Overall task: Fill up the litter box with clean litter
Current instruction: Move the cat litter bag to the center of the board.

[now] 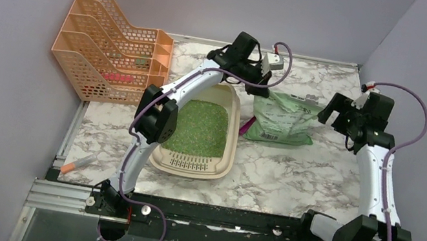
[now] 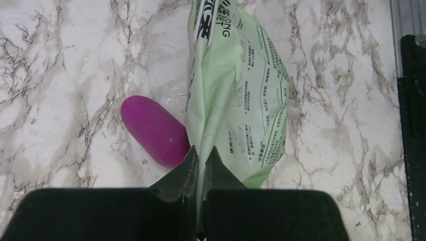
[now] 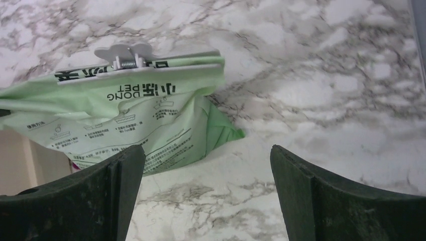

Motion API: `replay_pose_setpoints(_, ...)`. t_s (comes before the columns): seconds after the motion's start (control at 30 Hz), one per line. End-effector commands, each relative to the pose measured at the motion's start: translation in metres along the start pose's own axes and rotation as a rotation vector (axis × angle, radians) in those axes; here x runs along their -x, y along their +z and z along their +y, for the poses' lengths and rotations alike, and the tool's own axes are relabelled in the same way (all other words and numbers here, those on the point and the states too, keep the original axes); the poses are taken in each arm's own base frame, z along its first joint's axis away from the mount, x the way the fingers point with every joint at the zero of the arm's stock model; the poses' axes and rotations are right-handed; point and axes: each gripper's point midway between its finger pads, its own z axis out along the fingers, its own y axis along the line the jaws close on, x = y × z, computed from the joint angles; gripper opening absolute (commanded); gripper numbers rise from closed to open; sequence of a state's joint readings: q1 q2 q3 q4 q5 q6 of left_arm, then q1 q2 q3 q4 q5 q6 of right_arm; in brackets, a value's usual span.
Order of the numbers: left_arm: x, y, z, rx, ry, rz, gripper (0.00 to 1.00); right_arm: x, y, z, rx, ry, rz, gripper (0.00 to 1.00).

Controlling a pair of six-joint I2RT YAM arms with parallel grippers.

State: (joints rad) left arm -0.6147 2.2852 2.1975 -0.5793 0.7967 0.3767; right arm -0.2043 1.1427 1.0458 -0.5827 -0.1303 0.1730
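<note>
The beige litter box sits left of centre, its floor covered with green litter. The green litter bag lies on the marble to its right, a grey clip on its top edge. My left gripper is shut on a fold of the bag at its far left corner. My right gripper is open and empty, just right of the bag, not touching it.
A magenta scoop lies between box and bag, partly under the bag. An orange mesh file rack stands at the back left. An orange-tipped marker lies near the front left edge. Walls close in on three sides.
</note>
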Motion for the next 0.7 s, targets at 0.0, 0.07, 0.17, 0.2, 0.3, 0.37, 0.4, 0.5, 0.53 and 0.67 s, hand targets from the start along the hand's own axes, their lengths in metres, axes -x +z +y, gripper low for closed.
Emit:
replay_pose_setpoints(0.0, 0.060, -0.035, -0.007, -0.060, 0.066, -0.160, 0.00, 0.045, 0.016, 0.034, 0.222, -0.213, -0.153, 1.00)
replay_pose_setpoints(0.07, 0.052, -0.033, -0.011, -0.075, 0.048, -0.148, 0.00, 0.053, 0.025, 0.042, 0.286, -0.340, -0.214, 1.00)
replay_pose_setpoints(0.17, 0.042, -0.029, -0.011, -0.084, 0.011, -0.132, 0.00, 0.059, 0.024, 0.059, 0.406, -0.546, -0.319, 1.00)
replay_pose_setpoints(0.2, 0.039, -0.027, -0.012, -0.089, -0.007, -0.128, 0.00, 0.059, 0.023, 0.066, 0.444, -0.600, -0.358, 1.00)
replay_pose_setpoints(0.3, 0.037, -0.026, -0.019, -0.122, -0.063, -0.127, 0.31, 0.048, 0.026, 0.079, 0.564, -0.791, -0.403, 0.99)
replay_pose_setpoints(0.37, 0.031, -0.026, -0.024, -0.128, -0.090, -0.112, 0.43, 0.037, 0.031, 0.084, 0.639, -0.882, -0.368, 0.98)
replay_pose_setpoints(0.4, 0.028, -0.026, -0.026, -0.125, -0.098, -0.105, 0.50, 0.035, 0.035, 0.084, 0.662, -0.920, -0.347, 0.97)
replay_pose_setpoints(0.5, 0.022, -0.026, -0.032, -0.117, -0.115, -0.086, 0.63, 0.025, 0.047, 0.081, 0.709, -0.981, -0.264, 0.96)
replay_pose_setpoints(0.53, 0.022, -0.027, -0.033, -0.112, -0.117, -0.083, 0.65, 0.022, 0.050, 0.079, 0.718, -1.007, -0.240, 0.96)
replay_pose_setpoints(0.67, 0.024, -0.027, -0.028, -0.076, -0.137, -0.077, 0.70, 0.025, 0.061, 0.081, 0.767, -1.052, -0.232, 0.95)
